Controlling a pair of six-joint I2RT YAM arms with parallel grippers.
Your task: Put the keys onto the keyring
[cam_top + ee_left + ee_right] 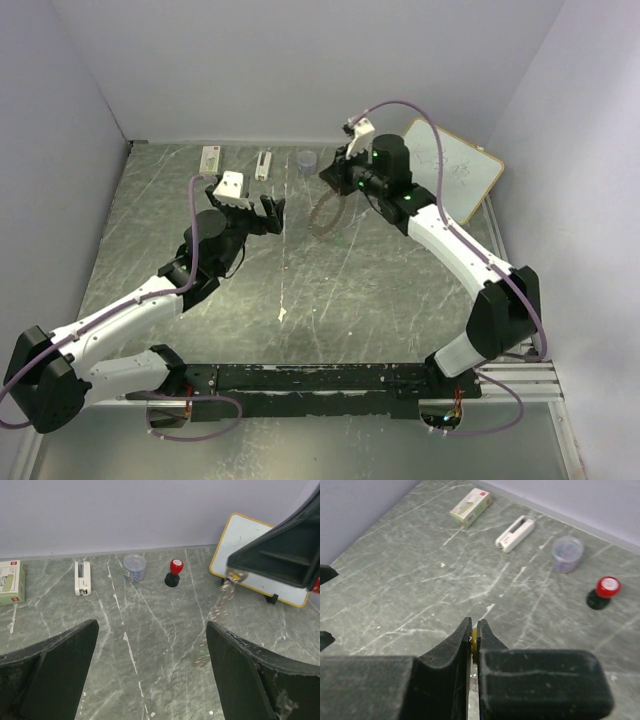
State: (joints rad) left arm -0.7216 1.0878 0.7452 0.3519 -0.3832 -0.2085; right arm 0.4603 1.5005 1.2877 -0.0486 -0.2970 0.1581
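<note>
Left wrist view: my right gripper (474, 630) is pinched shut on the top of the keyring (218, 602), a thin wire loop crowded with dull silvery bits, dangling toward the veined grey table (150, 610), while my left gripper (150, 675) gapes wide, empty, close by. A greenish speck (203, 655) at the ring's foot, a yellow sliver (474, 641) between the right jaws: keys perhaps, cannot tell. Best, I judge: hold ring steady, bring left in low, pinch a small key squarely.

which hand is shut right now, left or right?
The right hand: its jaws are pinched together on the keyring, which dangles below it. The left hand stands wide open, holding nothing.
</note>
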